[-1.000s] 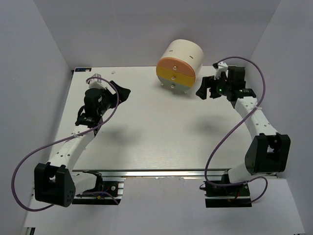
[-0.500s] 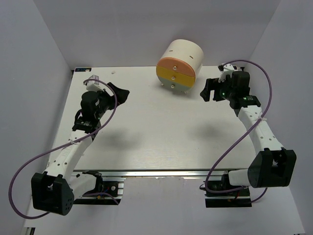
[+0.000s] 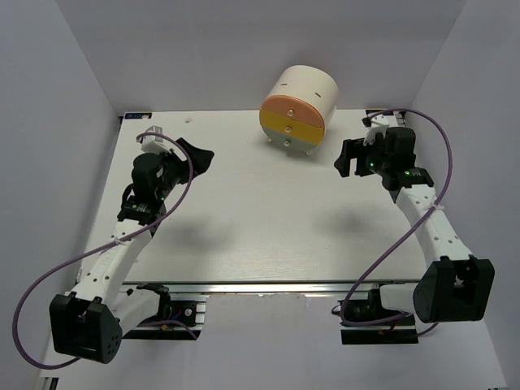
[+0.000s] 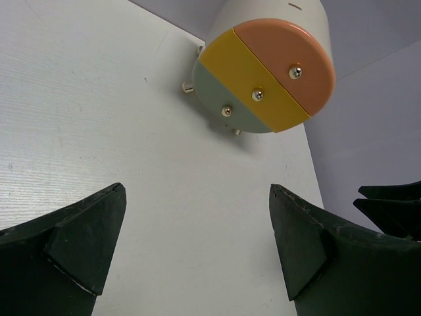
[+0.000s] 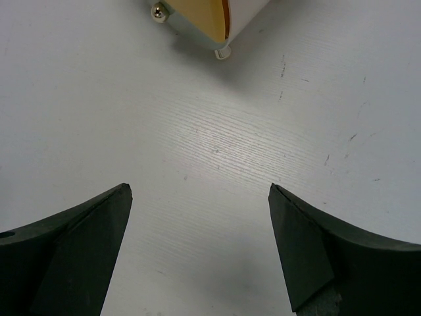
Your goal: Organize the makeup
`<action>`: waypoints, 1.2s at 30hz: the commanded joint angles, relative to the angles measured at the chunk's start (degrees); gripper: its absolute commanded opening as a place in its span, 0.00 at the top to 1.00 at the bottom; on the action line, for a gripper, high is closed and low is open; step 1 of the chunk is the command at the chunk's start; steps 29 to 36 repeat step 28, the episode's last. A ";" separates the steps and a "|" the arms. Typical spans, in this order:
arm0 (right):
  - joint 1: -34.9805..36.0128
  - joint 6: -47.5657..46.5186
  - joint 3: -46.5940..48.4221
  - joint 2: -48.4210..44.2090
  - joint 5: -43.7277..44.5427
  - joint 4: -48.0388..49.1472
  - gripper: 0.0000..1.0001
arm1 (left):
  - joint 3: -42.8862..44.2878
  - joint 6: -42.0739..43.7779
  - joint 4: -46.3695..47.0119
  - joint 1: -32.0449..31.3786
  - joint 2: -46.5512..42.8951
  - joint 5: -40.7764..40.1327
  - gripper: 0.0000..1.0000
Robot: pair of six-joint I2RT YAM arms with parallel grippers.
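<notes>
On the table [image 3: 260,219], no makeup is visible in any of the three views: no tubes, palettes, compacts or discs lie on the white surface, and neither gripper holds any. The only object present is the cream cylindrical organizer [image 3: 298,107], standing at 12 o'clock near the far edge. Its three drawers, orange [image 4: 289,62], yellow [image 4: 253,89] and grey-green [image 4: 220,105], sit flush with one another, each with its small metal knob, so all read as closed. What they contain cannot be seen. The left gripper [image 3: 201,156] hangs over the table at about 10 o'clock, fingers spread wide and empty. Its wrist view looks straight between them toward the organizer, which is well apart from it. The right gripper [image 3: 349,160] hangs at about 2 o'clock, just beside the organizer at its 4 o'clock. Its jaws are likewise spread and empty, over bare table, with only one foot and one knob of the organizer at the top edge of its wrist view. Judgement: with nothing loose on the surface and every drawer closed, the sorting appears complete or nearly so. If the makeup is stowed inside, nothing further shows as outstanding except drawing the arms away.
</notes>
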 commanded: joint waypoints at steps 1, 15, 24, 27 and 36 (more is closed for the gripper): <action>-0.16 -0.83 -1.42 -2.59 0.59 2.78 0.11 | -0.75 0.90 -1.71 0.04 -2.24 0.49 0.02; -0.16 -1.27 -5.02 -6.19 1.91 2.87 0.11 | -1.90 0.99 -2.16 0.04 -3.91 0.84 0.02; -0.16 -1.89 -5.73 -6.98 2.08 2.87 0.10 | -2.34 1.16 -2.25 0.04 -4.44 0.76 0.02; -0.25 -1.54 -5.82 -6.90 2.26 3.22 0.11 | -2.25 1.25 -2.08 0.04 -4.26 0.76 0.02; -0.25 -1.63 -5.82 -6.98 2.17 3.22 0.10 | -2.16 1.34 -2.07 0.04 -4.18 0.76 0.02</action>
